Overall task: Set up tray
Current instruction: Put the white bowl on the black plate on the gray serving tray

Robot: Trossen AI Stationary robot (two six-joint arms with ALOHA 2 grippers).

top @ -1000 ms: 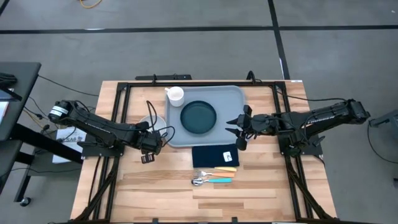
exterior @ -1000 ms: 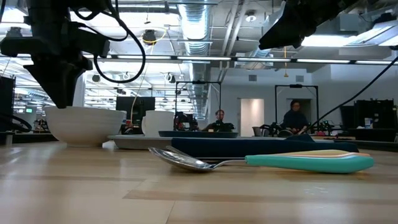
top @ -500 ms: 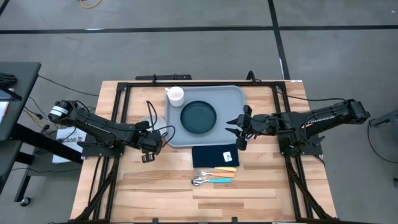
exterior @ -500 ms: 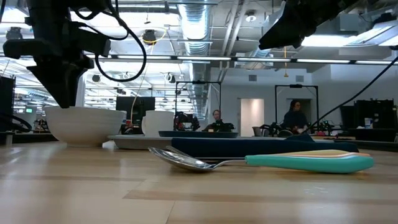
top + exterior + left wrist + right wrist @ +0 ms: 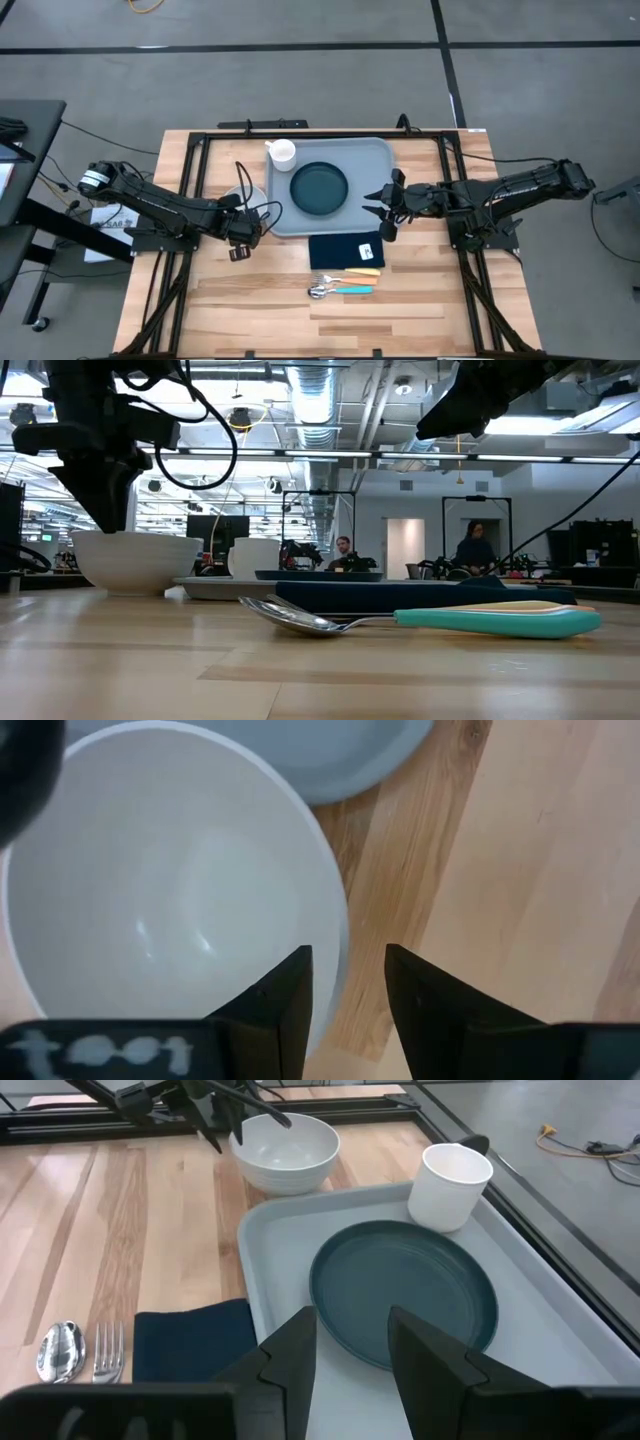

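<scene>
The grey-blue tray (image 5: 375, 160) lies at the table's far middle, with a dark teal plate (image 5: 319, 188) and a white cup (image 5: 283, 152) on it. A white bowl (image 5: 150, 890) stands on the wood by the tray's left near corner. My left gripper (image 5: 348, 990) points down over the bowl's near rim (image 5: 335, 945), open, one finger on each side of the rim. My right gripper (image 5: 350, 1350) hovers open above the tray's right edge (image 5: 390, 190), holding nothing.
A dark navy napkin (image 5: 346, 250) lies on the wood just near of the tray. A fork, a spoon and coloured handles (image 5: 345, 283) lie beyond it toward the near edge. Bare wood stretches across the near half of the table (image 5: 250, 310). People stand in the room behind.
</scene>
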